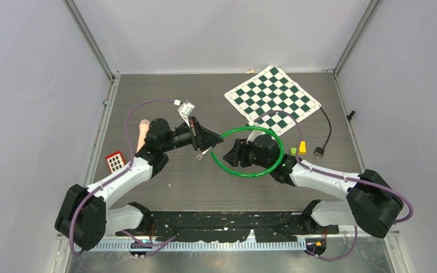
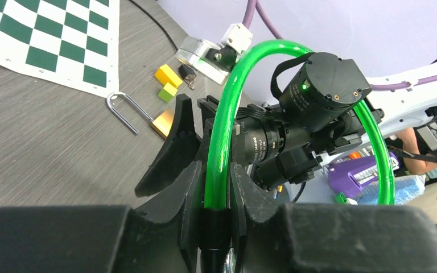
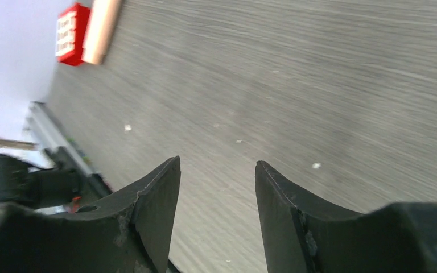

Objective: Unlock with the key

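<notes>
Between the left fingers (image 2: 173,153) sits the green cable lock (image 2: 216,165), pinched tight near its black end. The rest of the loop arches up and away around the right arm's wrist. Just under that grip, seen from above, what looks like the key (image 1: 203,151) pokes out away from the right fingers (image 3: 153,199). Those stand apart with nothing between them, and only the grey bench (image 3: 318,85) shows through the gap. From where I stand, the two arms meet nose to nose over the middle of the bench.

Beyond the left fingers a brass padlock (image 2: 160,122) lies flat, partly hidden by one finger, its silver shackle pointing toward the chequered mat (image 2: 45,40). A yellow block (image 2: 168,74) and a green block (image 2: 167,91) sit just behind it. Over by the left wall lie a red block (image 1: 115,161) and a pale wooden peg (image 1: 143,133), close together.
</notes>
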{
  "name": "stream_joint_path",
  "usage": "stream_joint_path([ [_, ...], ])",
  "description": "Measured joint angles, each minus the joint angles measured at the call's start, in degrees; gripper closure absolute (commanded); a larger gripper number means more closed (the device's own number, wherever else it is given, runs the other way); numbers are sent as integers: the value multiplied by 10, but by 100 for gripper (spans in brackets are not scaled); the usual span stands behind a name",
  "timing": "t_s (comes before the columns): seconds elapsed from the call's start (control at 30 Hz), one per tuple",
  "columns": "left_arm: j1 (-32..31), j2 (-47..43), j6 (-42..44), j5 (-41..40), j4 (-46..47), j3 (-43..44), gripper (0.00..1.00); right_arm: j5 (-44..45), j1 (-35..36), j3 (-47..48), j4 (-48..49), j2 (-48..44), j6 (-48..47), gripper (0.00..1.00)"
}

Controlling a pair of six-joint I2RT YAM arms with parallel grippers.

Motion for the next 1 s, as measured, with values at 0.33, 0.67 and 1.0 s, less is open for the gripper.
stream_joint_path([
  [0.33,7,-99,-10,-63,-57,-41,100,186,0,79,-201,5,-106,17],
  [0.67,22,-204,-68,-120,-88,-108,100,288,3,126,-308,28,-184,15],
  [1.0,52,-242,-147,-196,-135,-86,100,328,5,183,-338,80,-237,14],
])
